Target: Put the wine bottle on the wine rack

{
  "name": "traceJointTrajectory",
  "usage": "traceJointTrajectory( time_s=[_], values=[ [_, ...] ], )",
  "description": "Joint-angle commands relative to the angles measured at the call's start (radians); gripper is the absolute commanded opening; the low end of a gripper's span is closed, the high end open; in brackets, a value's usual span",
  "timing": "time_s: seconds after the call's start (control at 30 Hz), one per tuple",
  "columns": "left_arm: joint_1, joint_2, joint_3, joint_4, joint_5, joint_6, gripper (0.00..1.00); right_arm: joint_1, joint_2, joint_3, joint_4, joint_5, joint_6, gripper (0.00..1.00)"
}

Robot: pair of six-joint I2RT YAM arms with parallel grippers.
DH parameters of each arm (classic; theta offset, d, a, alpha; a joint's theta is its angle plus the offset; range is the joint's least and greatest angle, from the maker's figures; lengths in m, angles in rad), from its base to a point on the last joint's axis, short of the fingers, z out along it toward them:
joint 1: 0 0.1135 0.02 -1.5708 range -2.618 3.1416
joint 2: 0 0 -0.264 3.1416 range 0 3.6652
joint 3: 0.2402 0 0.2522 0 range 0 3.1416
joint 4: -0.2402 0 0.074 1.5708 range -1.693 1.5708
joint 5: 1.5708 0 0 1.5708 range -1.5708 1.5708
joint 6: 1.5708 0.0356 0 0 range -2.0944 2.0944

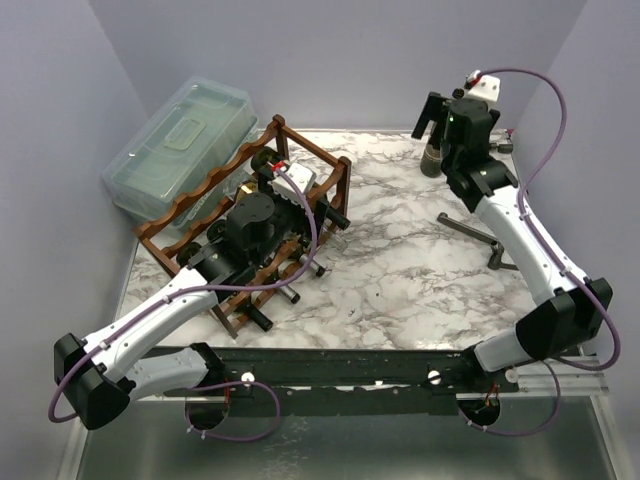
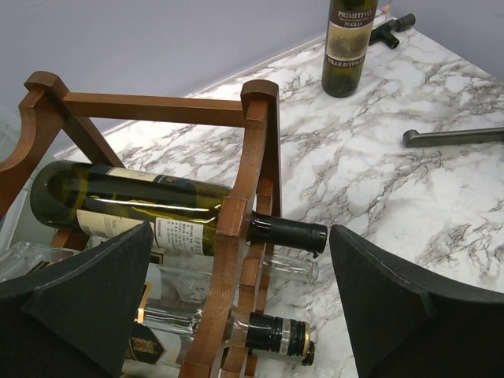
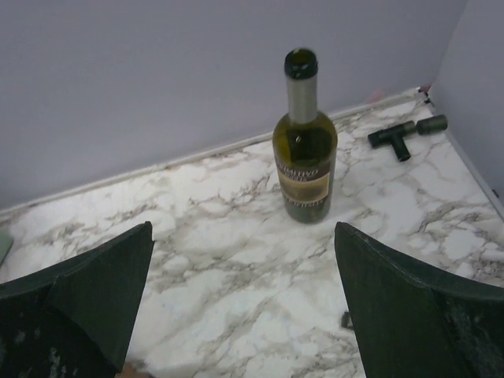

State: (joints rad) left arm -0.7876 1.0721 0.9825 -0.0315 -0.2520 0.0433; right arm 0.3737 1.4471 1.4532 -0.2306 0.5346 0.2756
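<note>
The left gripper is hovering over the reddish-brown wooden wine rack on the left, jaws spread wide and gripping nothing. The right gripper, equally wide and empty, is facing the dark-green glass wine bottle, which is standing upright at the far right.

Reddish-brown wine rack, grey-veined white table

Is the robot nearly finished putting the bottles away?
Partly. Done: a green bottle and a clear bottle lie in the wine rack. In hand: nothing; the left gripper and right gripper are both open. Still to do: one wine bottle stands upright on the table, facing the right gripper, not yet picked up.
</note>
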Motion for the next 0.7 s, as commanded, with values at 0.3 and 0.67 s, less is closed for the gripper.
traceJointTrajectory(
  time_s=[0.3,0.67],
  values=[
    [-0.004,-0.062,-0.014,0.026,-0.032,0.016,0.99,-0.19,0.4,0.508,-0.074,-0.021,-0.084,0.99],
    [-0.003,-0.077,-0.018,0.027,-0.03,0.024,0.99,-0.216,0.712,0.77,-0.154,-0.052,-0.124,0.84]
  ],
)
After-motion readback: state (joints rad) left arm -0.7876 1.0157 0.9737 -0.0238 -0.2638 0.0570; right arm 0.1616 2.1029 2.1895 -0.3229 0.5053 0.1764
